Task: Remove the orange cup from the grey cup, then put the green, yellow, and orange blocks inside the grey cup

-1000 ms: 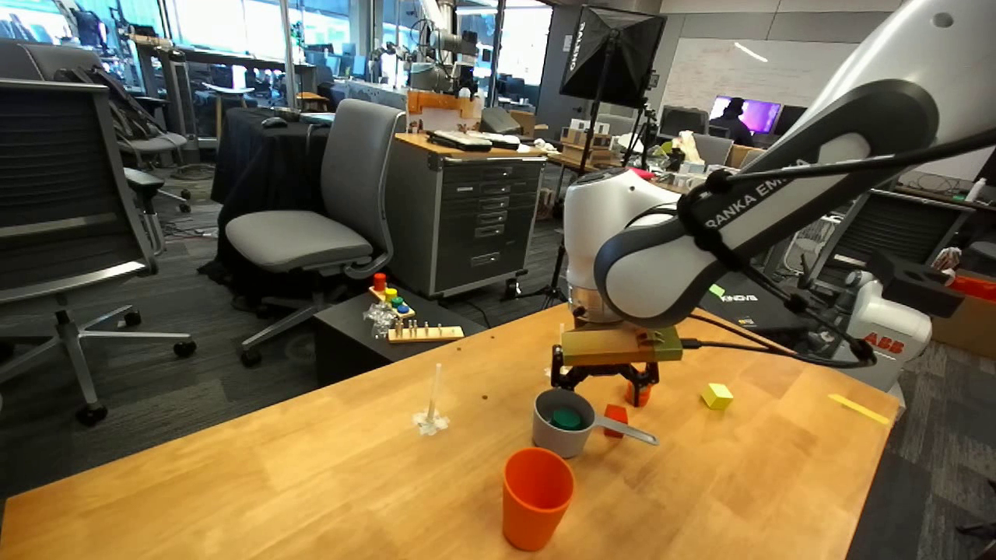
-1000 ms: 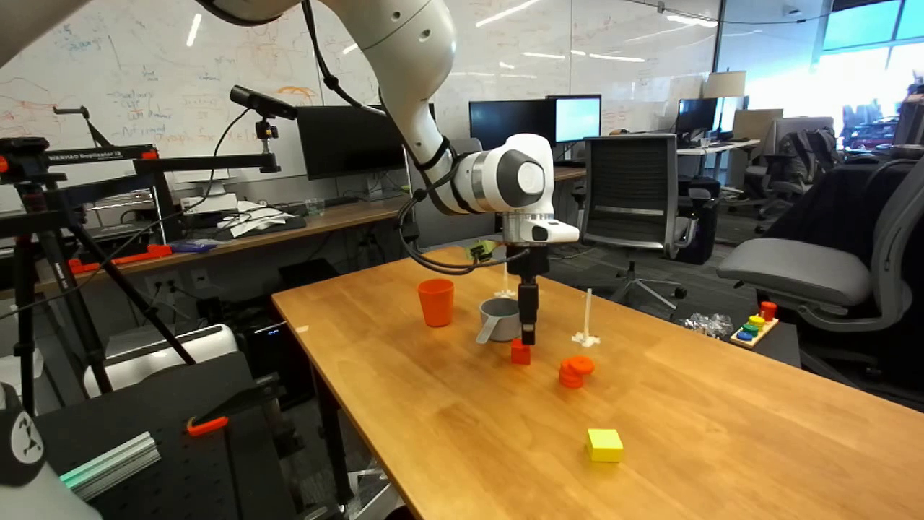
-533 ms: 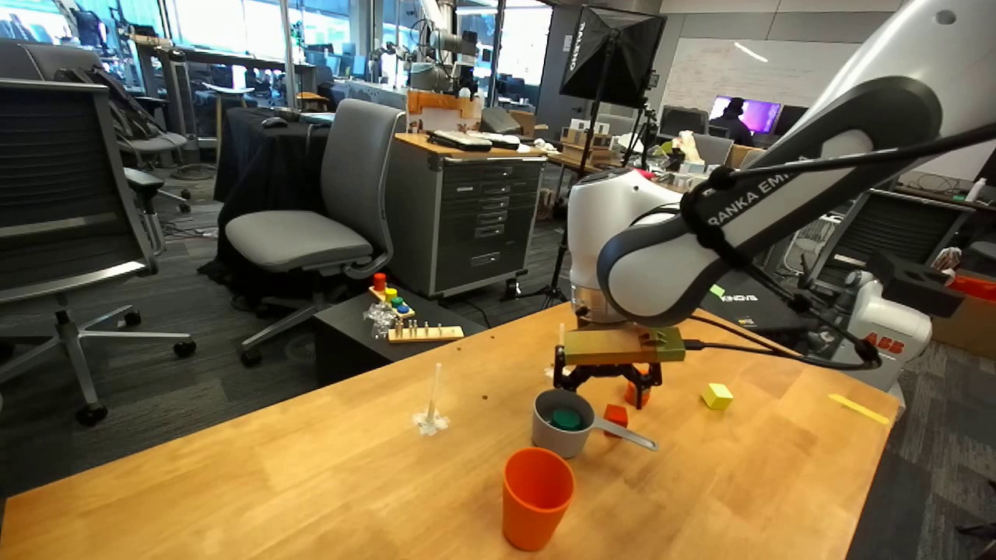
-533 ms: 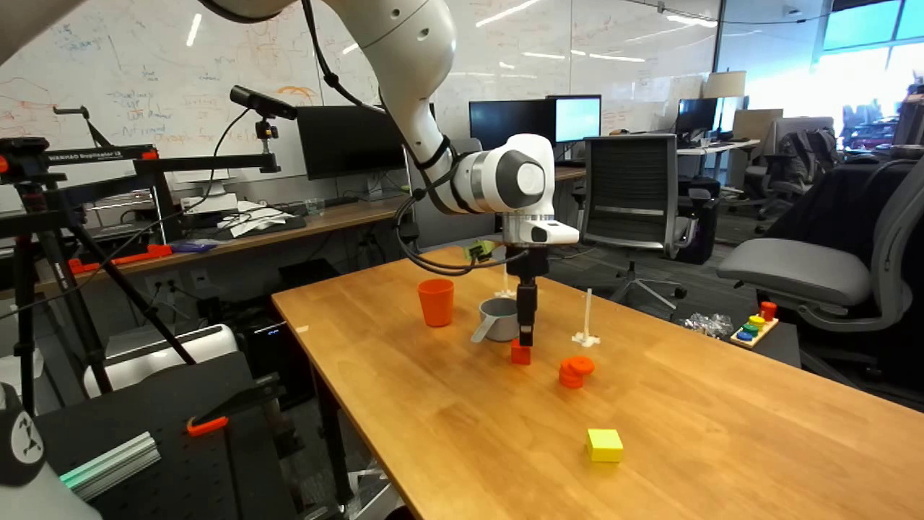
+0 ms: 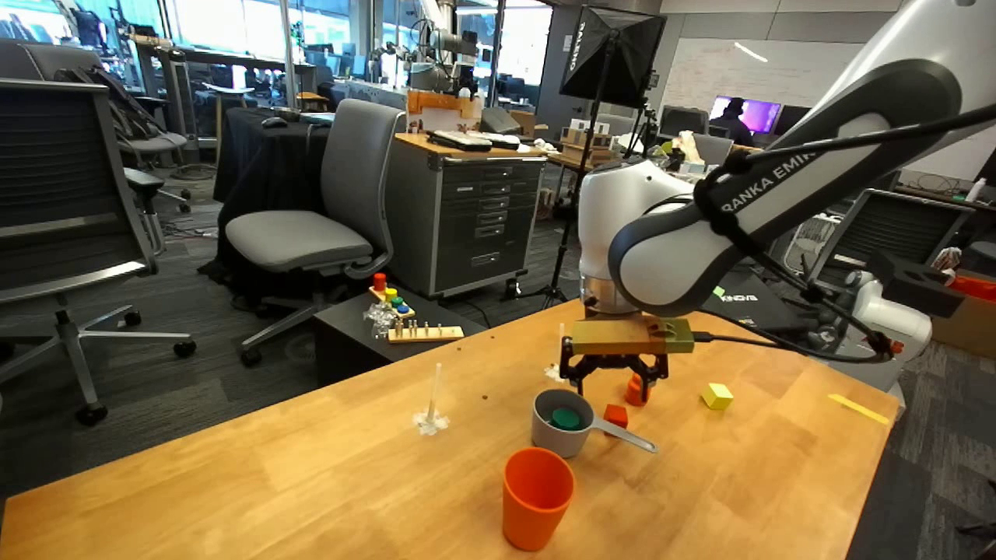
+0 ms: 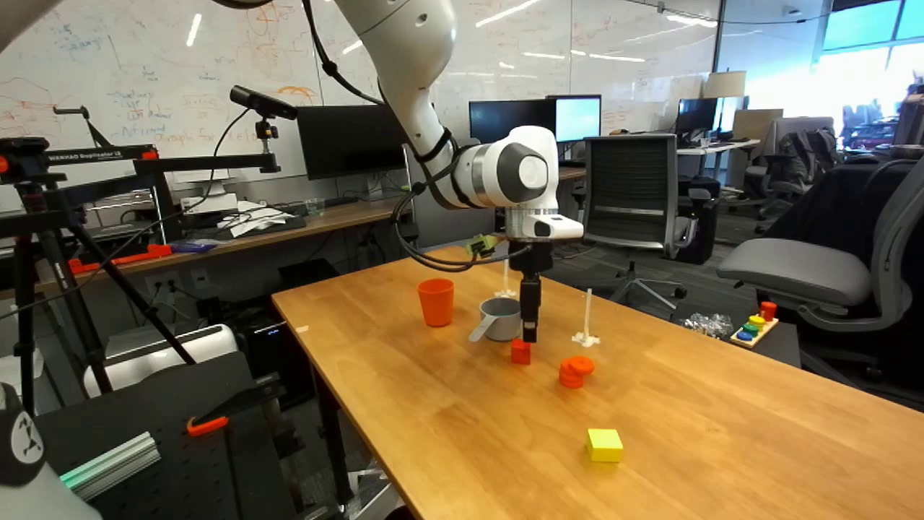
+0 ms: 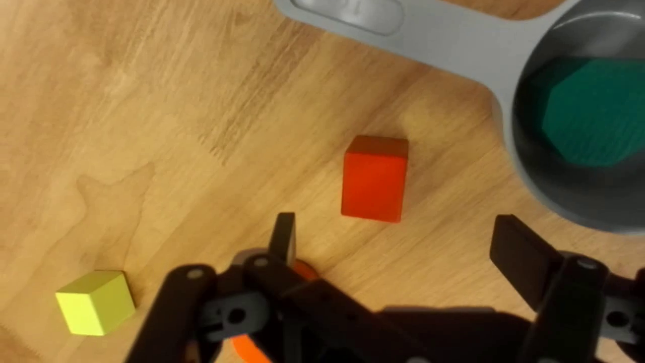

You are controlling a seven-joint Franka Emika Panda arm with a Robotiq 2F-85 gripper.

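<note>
Grey cup point(image 5: 555, 442); green block point(image 7: 597, 113) inside

- White arm point(image 6: 417, 108), smooth and rounded, bearing a small dark round mark point(image 6: 421, 20) up high.
- Dark panel point(image 5: 766, 187) lettered in pale capitals; "RANKA EMI" is readable.
- Pale round cap point(image 6: 533, 172) set in dark grey.
- Silvery collar point(image 6: 523, 225).
- Black cables point(image 5: 871, 140) and black straps point(image 6: 433, 147) on the outside.
- Flat olive-gold box point(image 5: 607, 338) with a black cord point(image 5: 735, 339) at one end.
- Black gripper point(image 7: 395, 242) with pale pin heads point(image 7: 195, 274) and grey plates point(image 7: 256, 309) pierced by dark holes point(image 7: 236, 316).
</note>
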